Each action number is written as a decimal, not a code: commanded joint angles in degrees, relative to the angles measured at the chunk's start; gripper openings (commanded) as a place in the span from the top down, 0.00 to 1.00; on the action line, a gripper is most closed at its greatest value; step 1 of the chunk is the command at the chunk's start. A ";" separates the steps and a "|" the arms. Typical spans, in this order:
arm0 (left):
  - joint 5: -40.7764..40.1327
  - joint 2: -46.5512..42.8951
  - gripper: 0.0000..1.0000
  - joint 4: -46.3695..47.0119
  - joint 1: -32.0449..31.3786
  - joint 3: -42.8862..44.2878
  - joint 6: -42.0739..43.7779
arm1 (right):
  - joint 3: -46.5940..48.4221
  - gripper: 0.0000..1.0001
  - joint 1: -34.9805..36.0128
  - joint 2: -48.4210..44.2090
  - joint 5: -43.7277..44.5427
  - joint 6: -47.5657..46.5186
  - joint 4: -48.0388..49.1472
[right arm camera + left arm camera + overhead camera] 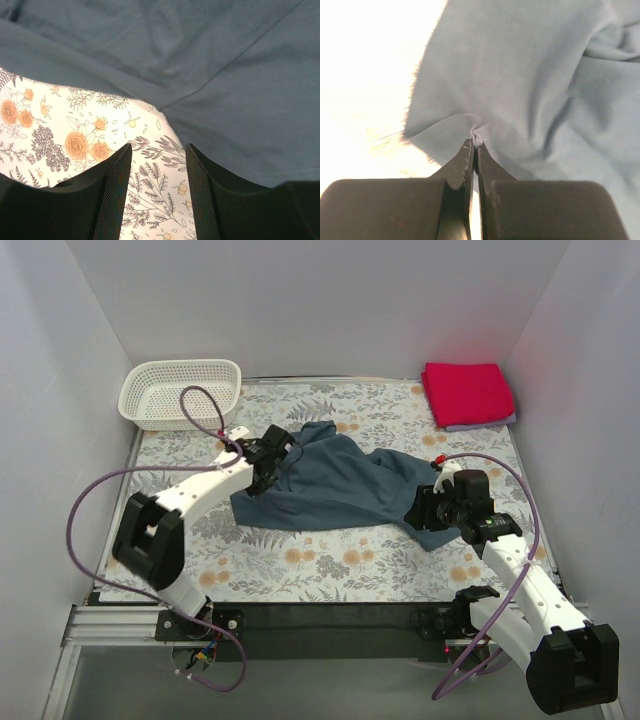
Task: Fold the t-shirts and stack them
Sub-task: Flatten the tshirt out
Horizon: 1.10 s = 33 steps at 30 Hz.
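**Q:** What does the step in hand ask of the near right side?

**A:** The right hand (159, 148) holds nothing, and its jaws are parted to a moderate gap. It hovers over the floral worktop (330, 560), just short of the near right edge of the slate blue-grey t-shirt (340, 485). It should probably advance onto that hem and take the cloth close to a corner. Both hands could then draw the shirt flat before any fold.

**Q:** And the left?

**A:** The left hand (474, 143) is closed on a small pinch of the same shirt at its left edge. The arm reaches in from the near left, with the wrist bent down toward the cloth. So shallow a pinch may slip, so tension is best taken up gently and evenly.

**Q:** Where does the shirt lie?

**A:** It lies crumpled and unfolded at mid-worktop, between the two hands.

**Q:** And farther off?

**A:** At the far right corner the red t-shirt (467, 392) lies folded on the pale lavender t-shirt (485, 424), of which only an edge shows. The blue-grey one presumably goes on top of these. A white basket (185, 365) sits at the far left corner, well apart.
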 commanded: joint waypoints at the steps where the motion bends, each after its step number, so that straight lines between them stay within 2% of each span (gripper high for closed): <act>1: -5.83 -12.58 1.00 -3.57 -0.25 -4.62 -1.39 | 1.36 0.54 0.39 0.34 1.38 0.92 1.44; 9: -2.33 -36.73 1.00 -10.87 -0.25 -18.78 -8.06 | 5.31 0.54 0.47 5.44 0.15 1.63 1.61; 13: 2.41 -45.00 1.00 -10.18 -0.16 -26.52 -11.67 | 6.98 0.54 0.65 9.82 0.86 2.07 2.84; 16: 3.65 -46.87 1.00 -6.32 -0.16 -31.36 -12.29 | 7.86 0.54 0.74 13.86 -0.11 2.50 5.39; 25: 1.29 -34.15 1.00 5.64 -0.16 -34.62 -11.15 | 12.08 0.58 1.00 25.73 0.06 3.39 9.43; 33: -0.21 -20.17 1.00 16.01 2.65 -32.17 -6.06 | 14.02 0.57 1.09 32.33 0.85 3.74 10.05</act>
